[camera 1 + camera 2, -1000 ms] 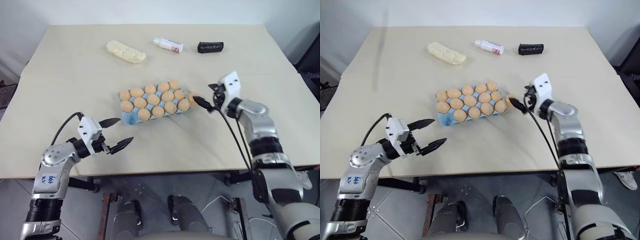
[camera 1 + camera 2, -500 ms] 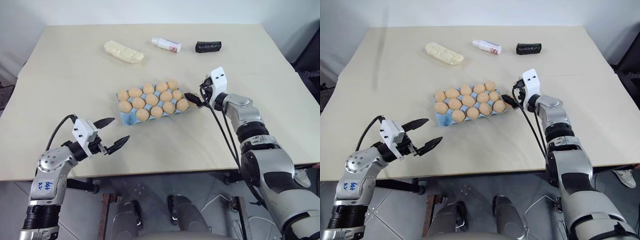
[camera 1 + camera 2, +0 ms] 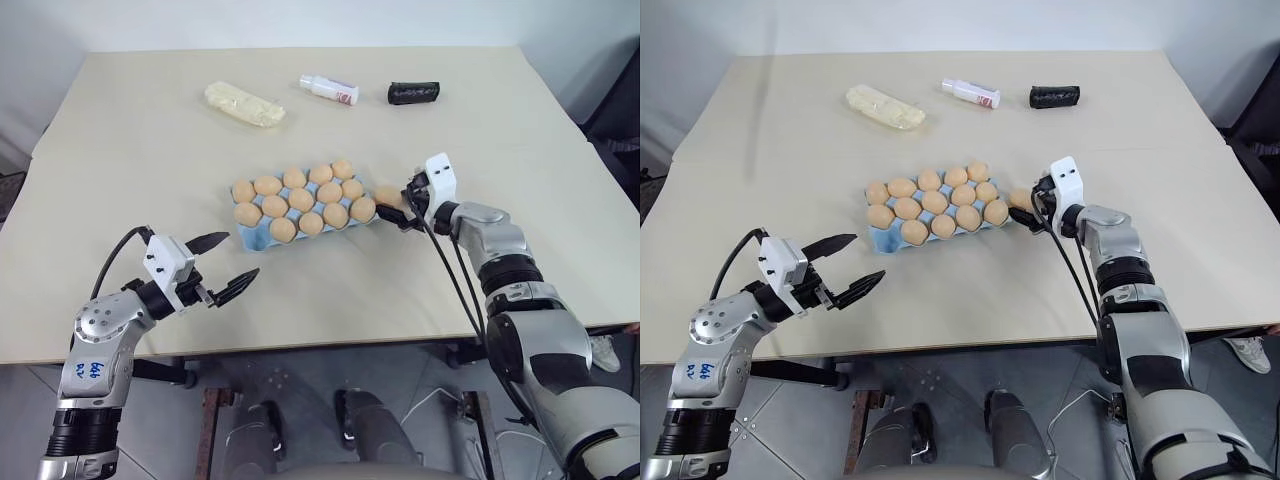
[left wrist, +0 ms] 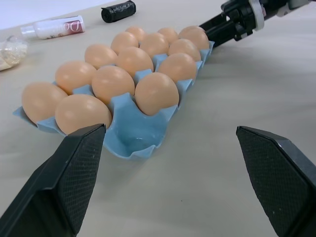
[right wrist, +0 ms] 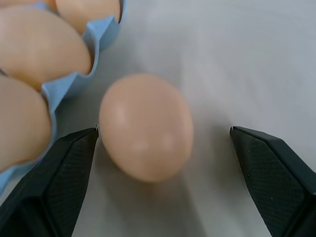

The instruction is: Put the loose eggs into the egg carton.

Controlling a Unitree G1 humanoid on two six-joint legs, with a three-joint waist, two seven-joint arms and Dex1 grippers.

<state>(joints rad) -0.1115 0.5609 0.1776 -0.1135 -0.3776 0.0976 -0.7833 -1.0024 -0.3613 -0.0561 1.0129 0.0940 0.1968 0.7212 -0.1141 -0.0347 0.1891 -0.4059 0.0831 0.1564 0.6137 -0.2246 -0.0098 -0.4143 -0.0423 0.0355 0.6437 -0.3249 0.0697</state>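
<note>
A: What sits nearest on the bench?

B: The left claw, at the near left edge. Its two black fingers stand wide apart with nothing between them, pointing toward the carton but well short of it.

A: And the egg carton?

B: Mid-bench, a light blue tray set slightly askew. Its cups are filled with tan-orange eggs, except the near left corner cup, which the left wrist view shows bare.

A: Any egg outside the tray?

B: One loose egg lies on the bench just beside the carton's right end. I cannot tell whether it touches the blue rim.

A: Where is the right claw?

B: Right at that egg, fingers spread wide. In the right wrist view one finger is against the egg's side next to the carton, and the other finger is apart from it on the far side. The egg rests on the bench, not gripped.

A: Farther back?

B: A pale yellow lumpy oblong, a small white bottle lying on its side, and a black cylinder, in a row near the far edge.
</note>
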